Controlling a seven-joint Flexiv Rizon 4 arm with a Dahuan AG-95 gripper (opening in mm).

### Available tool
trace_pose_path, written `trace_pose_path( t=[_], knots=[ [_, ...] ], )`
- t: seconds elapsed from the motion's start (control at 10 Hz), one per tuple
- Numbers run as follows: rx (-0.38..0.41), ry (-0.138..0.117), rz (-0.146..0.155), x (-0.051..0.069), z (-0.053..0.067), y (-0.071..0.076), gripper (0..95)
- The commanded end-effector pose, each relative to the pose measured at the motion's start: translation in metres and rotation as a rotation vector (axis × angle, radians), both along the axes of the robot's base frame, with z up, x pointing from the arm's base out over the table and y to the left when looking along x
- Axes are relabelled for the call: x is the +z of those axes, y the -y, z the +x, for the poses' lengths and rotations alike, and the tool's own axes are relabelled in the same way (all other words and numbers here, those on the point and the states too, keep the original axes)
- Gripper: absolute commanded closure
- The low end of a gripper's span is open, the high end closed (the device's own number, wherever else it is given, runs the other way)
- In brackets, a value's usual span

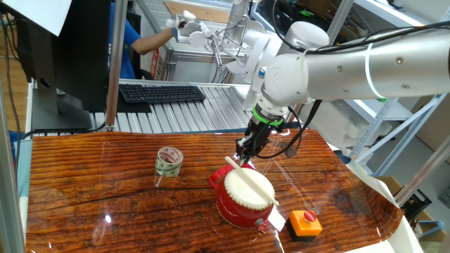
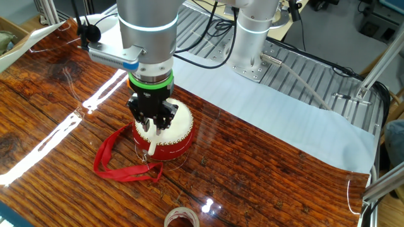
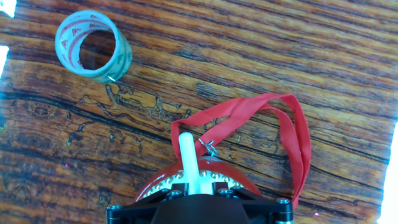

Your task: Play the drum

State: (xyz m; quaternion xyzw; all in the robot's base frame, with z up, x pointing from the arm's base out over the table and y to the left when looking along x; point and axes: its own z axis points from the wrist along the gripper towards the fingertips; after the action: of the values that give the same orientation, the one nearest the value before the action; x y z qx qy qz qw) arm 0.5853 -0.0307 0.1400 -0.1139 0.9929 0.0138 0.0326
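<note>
Pincer over drum, stick across the skin

Nearest the hand camera: black pincer body fills the bottom edge, with a white stick (image 3: pixel 188 167) running up from between its parts, over the drum (image 3: pixel 205 180) rim. Fingertips themselves hidden in this view.

Drum (image 1: pixel 246 198) sits on the wooden table (image 1: pixel 91 204), red barrel, cream skin up, studded rim. In one fixed view the white stick (image 1: pixel 250 181) lies diagonally across the skin, its upper end at the pincer (image 1: pixel 244 157). Pincer points straight down at the drum's far edge. Cannot tell whether the jaws grip the stick or stand loose beside it; the gap looks narrow in the other fixed view, where the pincer (image 2: pixel 151 128) hangs over the skin of the drum (image 2: pixel 165 135).

Red strap (image 2: pixel 117 161) loops from the drum onto the table; hand view shows the strap (image 3: pixel 273 127) clipped at the rim.

Patterned tape roll (image 1: pixel 169 161) stands upright, apart from the drum. Orange button box (image 1: pixel 305 223) sits just beside the drum's base. Keyboard (image 1: pixel 162 93) on the metal bench behind the table.
</note>
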Motion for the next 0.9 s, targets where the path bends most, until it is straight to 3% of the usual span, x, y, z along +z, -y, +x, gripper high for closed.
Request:
trace_pose_path(
  t=[0.1,0.7,0.9],
  knots=[
    [-0.001,-0.001,0.003,0.0,0.0,-0.001,57.0],
    [-0.04,-0.002,0.006,-0.001,0.003,-0.015,57.0],
    [-0.037,-0.002,0.015,-0.004,0.012,-0.013,57.0]
  ],
)
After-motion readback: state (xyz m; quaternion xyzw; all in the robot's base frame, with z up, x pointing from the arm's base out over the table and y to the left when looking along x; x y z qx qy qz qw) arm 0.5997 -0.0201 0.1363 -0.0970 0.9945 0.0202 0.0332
